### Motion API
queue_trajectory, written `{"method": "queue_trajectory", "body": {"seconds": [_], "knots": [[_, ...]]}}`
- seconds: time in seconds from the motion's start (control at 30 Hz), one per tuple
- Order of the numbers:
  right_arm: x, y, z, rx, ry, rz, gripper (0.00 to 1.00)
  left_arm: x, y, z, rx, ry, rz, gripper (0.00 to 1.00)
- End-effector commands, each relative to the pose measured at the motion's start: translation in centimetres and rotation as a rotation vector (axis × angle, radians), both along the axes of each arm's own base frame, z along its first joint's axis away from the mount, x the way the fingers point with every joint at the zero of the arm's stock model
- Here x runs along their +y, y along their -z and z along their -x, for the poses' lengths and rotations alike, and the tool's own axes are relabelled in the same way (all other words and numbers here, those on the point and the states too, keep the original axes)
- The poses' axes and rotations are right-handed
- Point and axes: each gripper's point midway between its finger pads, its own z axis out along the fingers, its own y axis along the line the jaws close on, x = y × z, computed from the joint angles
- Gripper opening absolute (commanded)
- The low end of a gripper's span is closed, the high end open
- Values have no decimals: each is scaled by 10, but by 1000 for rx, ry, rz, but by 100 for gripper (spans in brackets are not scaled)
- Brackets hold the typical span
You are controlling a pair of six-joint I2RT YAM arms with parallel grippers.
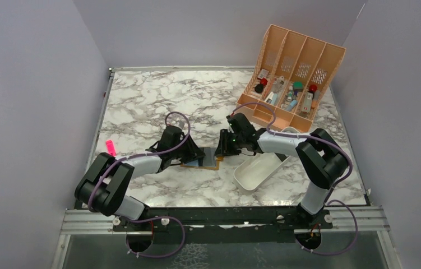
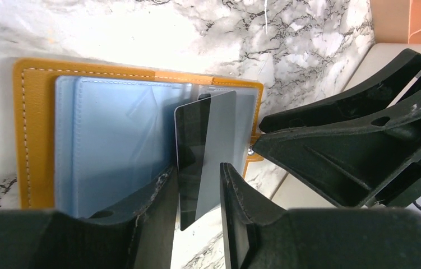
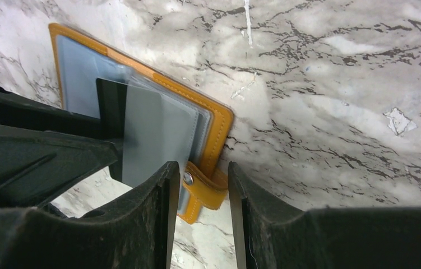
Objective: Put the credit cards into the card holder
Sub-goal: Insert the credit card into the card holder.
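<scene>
As one card holder [image 2: 35, 140] lies open, one credit card [image 2: 211, 145] juts out.

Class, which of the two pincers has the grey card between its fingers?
The left pincer: the grey card stands tilted between its fingers, above the open card holder. The right pincer has only the holder's orange snap tab between its fingers.
</scene>
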Motion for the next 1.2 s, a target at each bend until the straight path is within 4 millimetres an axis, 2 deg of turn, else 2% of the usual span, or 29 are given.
{"method": "queue_trajectory", "body": {"seconds": [0.0,0.33,0.6,0.93,1.17], "knots": [[-12,-2,3,-22,-1,64,41,3,-10,-8,-52,6,-39,36],[-2,12,5,-4,-36,30,32,-8,-6,-8,-59,56,-55,39],[5,14,2,-6,-53,10,28,-12,9,-6,-60,115,-150,39],[3,18,-2,-25,-60,34,27,-31,1,-6,-117,217,-152,39],[-3,14,-12,-67,-53,86,26,-36,-12,-9,-156,267,-163,46]]}}
